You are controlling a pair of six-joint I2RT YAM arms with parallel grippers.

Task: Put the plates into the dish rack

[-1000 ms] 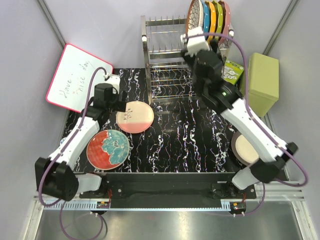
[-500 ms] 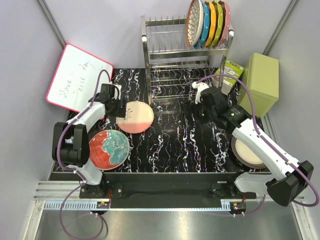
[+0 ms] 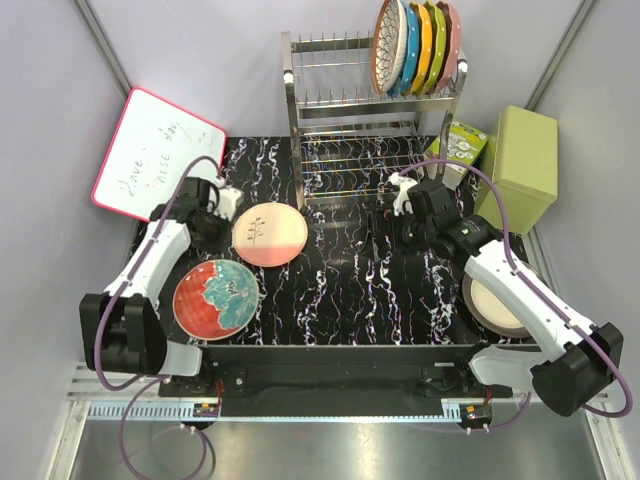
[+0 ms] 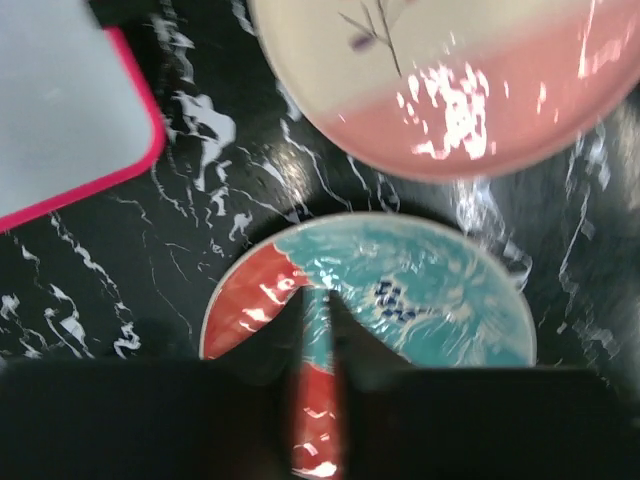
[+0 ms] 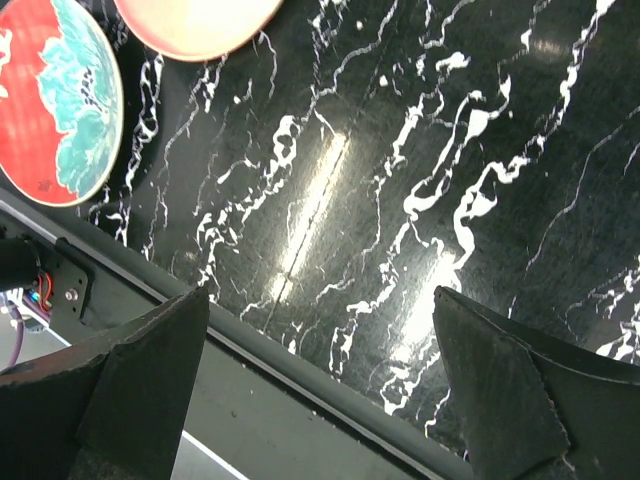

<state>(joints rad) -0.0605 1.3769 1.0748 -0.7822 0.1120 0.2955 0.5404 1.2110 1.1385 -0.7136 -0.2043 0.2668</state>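
Over the table (image 3: 340,280), right end effector (image 5: 320,295) spread wide; left end effector (image 4: 317,300) nearly closed.

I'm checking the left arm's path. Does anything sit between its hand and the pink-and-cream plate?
Nothing visible does. From above, the left hand sits just left of the pink-and-cream plate, with no object between them.

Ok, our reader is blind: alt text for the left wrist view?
A red plate with teal flower lies on a black marbled table below the left tool; a pink-and-cream plate at top, a red-framed whiteboard corner upper left.
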